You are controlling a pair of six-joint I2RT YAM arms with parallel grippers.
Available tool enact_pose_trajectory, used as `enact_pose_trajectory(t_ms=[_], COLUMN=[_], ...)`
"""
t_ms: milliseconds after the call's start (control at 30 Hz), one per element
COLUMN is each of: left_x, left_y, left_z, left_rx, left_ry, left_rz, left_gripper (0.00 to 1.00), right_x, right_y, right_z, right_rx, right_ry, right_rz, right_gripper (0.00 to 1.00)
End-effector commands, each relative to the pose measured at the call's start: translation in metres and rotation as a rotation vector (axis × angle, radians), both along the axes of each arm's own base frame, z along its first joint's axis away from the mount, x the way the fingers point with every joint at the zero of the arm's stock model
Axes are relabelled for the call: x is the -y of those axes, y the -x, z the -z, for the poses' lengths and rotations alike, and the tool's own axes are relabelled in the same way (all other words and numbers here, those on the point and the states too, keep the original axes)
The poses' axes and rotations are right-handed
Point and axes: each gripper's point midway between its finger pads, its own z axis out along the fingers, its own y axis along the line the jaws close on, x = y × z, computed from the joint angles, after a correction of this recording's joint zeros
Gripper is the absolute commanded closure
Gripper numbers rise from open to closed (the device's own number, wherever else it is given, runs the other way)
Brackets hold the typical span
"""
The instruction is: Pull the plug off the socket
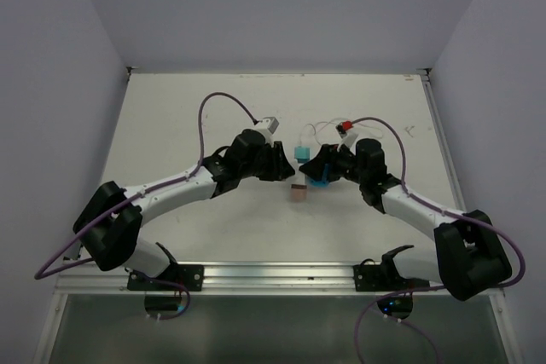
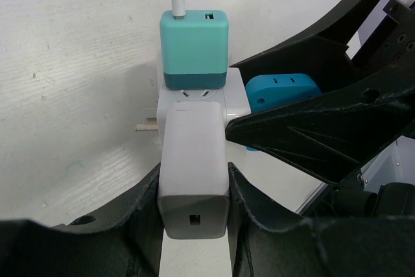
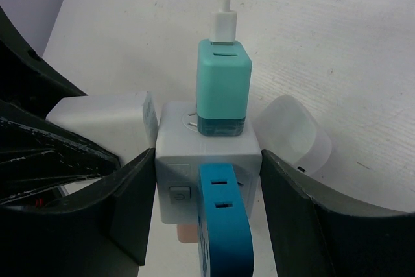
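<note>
The left gripper (image 2: pixel 194 189) clamps the white plug (image 2: pixel 193 150), the right gripper (image 3: pixel 207 167) the socket (image 3: pixel 174 148), mid-frame. Next seems a straight pull apart.

A robotics lab test cell. The left arm (image 1: pixel 171 189) and right arm (image 1: pixel 418 206), white and black, are bolted to a metal rail (image 1: pixel 281 274) at the edge of a white table (image 1: pixel 188 108). Plain pale walls (image 1: pixel 281 6) close it in
</note>
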Motion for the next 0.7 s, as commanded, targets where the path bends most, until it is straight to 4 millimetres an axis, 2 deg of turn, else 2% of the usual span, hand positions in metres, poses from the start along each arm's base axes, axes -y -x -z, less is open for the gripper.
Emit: enact_pose_trajectory(t_ms=[0, 367, 567, 667], left_x=[0.001, 0.002, -0.005, -0.003], left_y=[-0.028, -0.029, -0.035, -0.038], left_z=[-0.076, -0.062, -0.068, -0.075], left_rx=[0.156, 0.12, 0.153, 0.193], left_ry=[0.112, 0.069, 0.065, 0.095], left_rz=[-0.037, -0.029, -0.04, -0.023], left_gripper=[1.0, 1.0, 1.0, 1.0], right_x=[0.089, 0.088, 0.088, 0.075], right_y=[-0.006, -0.004, -0.004, -0.003], right_z=[0.078, 0.085, 0.09, 0.087], right_rx=[-0.139, -0.153, -0.174, -0.164], right_ry=[0.379, 0.452, 0.459, 0.413], right_rz=[0.3, 0.3, 0.301, 0.242], right_gripper=[1.0, 1.0, 1.0, 1.0])
